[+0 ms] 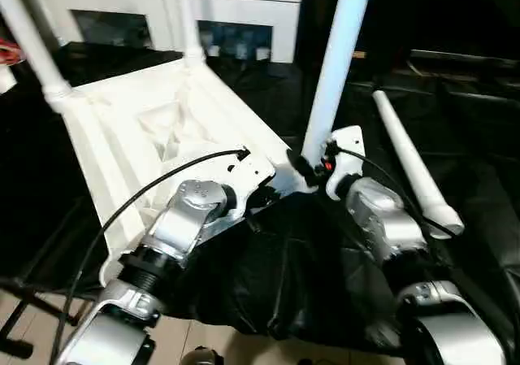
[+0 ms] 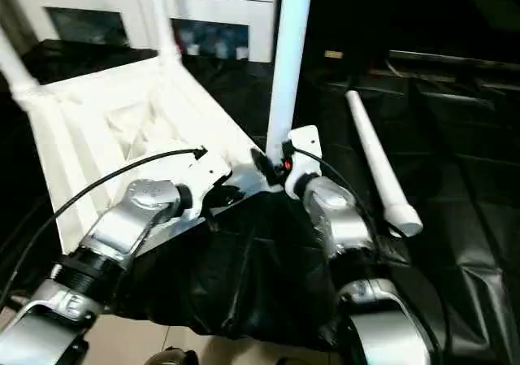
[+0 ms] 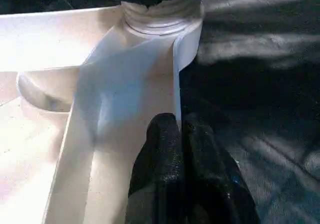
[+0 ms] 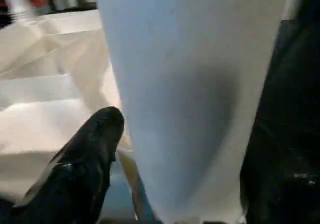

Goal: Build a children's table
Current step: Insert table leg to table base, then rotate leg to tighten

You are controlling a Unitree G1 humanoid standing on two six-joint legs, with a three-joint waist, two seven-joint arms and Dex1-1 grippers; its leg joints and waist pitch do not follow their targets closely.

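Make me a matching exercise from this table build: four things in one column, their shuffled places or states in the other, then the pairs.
Things:
1. table top
2. loose leg
3. left gripper
4. right gripper

States:
A. lying on the black cover
B. fingers either side of an upright leg
C. underside up, ribs showing
D. shut, at the top's edge

Pairs: 1-C, 2-A, 3-D, 4-B

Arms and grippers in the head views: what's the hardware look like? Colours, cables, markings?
Both forearms are silver, rounded metal housings with black ribbed collars. The left gripper and right gripper have white bracket bodies and black fingers. A thin black cable loops along each arm. A small red spot shows on the right gripper's body.
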